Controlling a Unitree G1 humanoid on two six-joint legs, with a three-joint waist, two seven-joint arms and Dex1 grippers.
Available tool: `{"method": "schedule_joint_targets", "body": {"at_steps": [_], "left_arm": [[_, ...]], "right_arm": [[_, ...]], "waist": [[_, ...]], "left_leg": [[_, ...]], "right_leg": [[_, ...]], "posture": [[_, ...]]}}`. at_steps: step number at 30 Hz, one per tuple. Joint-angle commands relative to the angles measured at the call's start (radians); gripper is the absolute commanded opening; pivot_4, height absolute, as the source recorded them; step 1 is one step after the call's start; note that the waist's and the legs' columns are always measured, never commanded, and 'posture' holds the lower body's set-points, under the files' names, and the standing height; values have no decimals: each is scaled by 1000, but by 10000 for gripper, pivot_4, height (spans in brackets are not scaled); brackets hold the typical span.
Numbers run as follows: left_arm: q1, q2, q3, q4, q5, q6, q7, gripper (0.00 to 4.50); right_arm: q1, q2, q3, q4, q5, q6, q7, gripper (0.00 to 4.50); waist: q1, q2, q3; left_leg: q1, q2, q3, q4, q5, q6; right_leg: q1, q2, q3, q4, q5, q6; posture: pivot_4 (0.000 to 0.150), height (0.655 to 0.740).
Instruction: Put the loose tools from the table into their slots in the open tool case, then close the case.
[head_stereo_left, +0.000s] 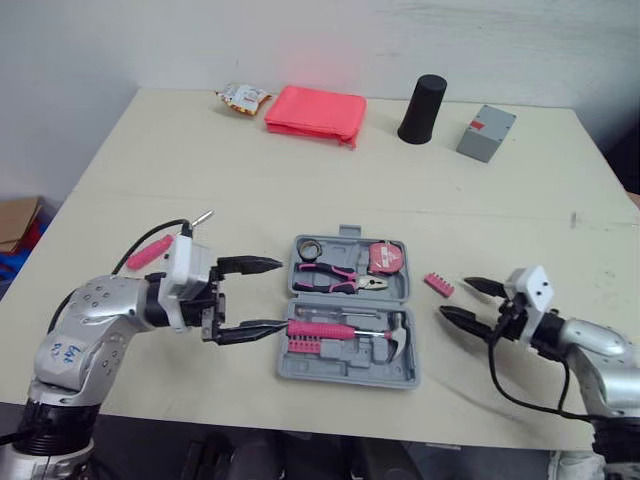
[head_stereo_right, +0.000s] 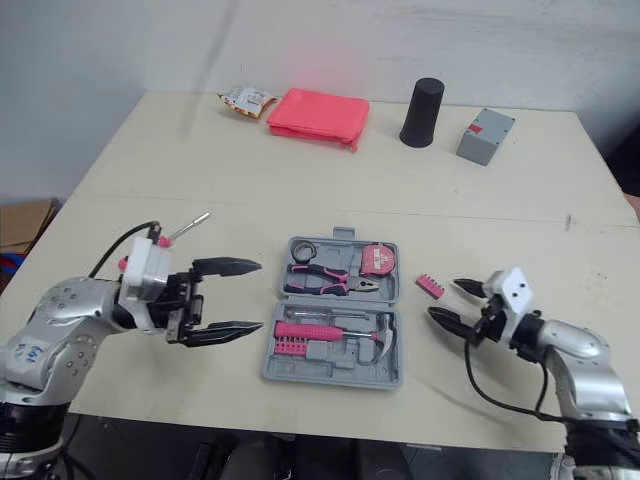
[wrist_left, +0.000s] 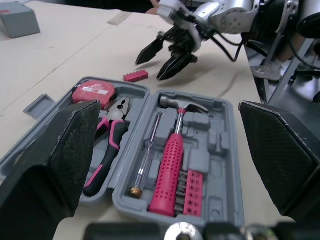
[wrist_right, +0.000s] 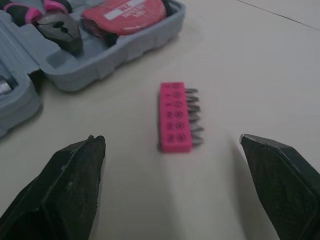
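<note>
both sets of fingers stand wide: i see right fingers (head_stereo_left: 462, 321) facing the bit strip (head_stereo_left: 438, 284) across open surface (head_stereo_left: 300, 180), left fingers (head_stereo_left: 250, 265) at the tool case (head_stereo_left: 350, 366) edge.

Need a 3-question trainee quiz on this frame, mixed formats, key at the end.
1. True or false: the tool case is closed.
2. What lies on the table between the case and the right gripper? A) hammer B) pink bit holder C) tape measure
3. Fill in: the right gripper and the left gripper both have their fingers ____.
Key: 1 false, it lies open. 2 B. 3 open.
</note>
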Motion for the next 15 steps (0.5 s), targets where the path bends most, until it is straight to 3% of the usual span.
{"method": "schedule_joint_targets", "body": {"at_steps": [1,12,15], "left_arm": [[-4,-3,-2,-32,-6,6,6,44672],[22,1,4,-65,2,17,13,44672],[24,-3,3,-65,5,14,16,45000]], "right_arm": [[-32,23,3,42,-18,-11,-17,45000],[-57,22,38,121,-95,-49,-27,45000],[-55,24,32,128,-101,-46,-40,36271]], "waist": [[1,0,0],[1,0,0],[1,0,0]], "left_leg": [[0,0,0,0,0,0],[1,0,0,3,1,0],[2,0,0,3,1,0]], "right_leg": [[0,0,0,0,0,0],[1,-1,0,4,0,0],[1,-1,0,5,0,0]], "posture": [[1500,7400],[1500,7400],[1500,7400]]}}
